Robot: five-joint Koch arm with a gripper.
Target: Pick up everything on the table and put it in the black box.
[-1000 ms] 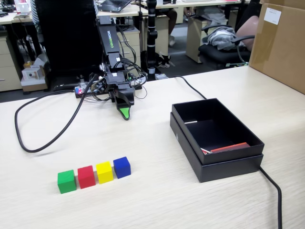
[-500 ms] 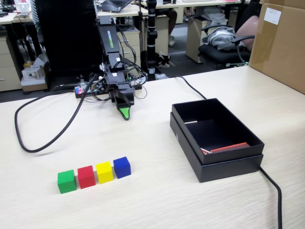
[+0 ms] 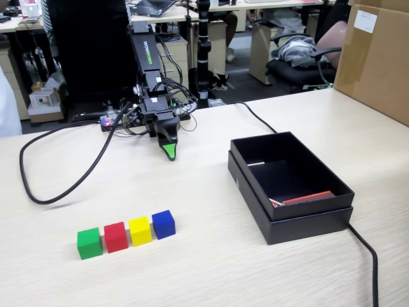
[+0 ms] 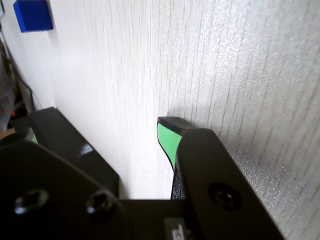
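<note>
- Jaws of the black gripper (image 3: 170,153) show both fingers in the wrist view, with a clear gap between them, so they are parted; nothing is seen held
- Since a second ago a white shape (image 3: 4,105) appears at the fixed view's left edge, and the gripper tip sits a touch further right; nothing else differs
- Left to right on the pale wood-grain table (image 3: 211,275), the small green cube (image 3: 89,243), red cube (image 3: 115,236), yellow cube (image 3: 140,231) and blue cube (image 3: 163,224) stand in one close row, well apart from the gripper
- At right, the shallow matte black cardboard box (image 3: 300,227) holds no cube
- Judgement: no pick has begun, and all four remain to be moved
</note>
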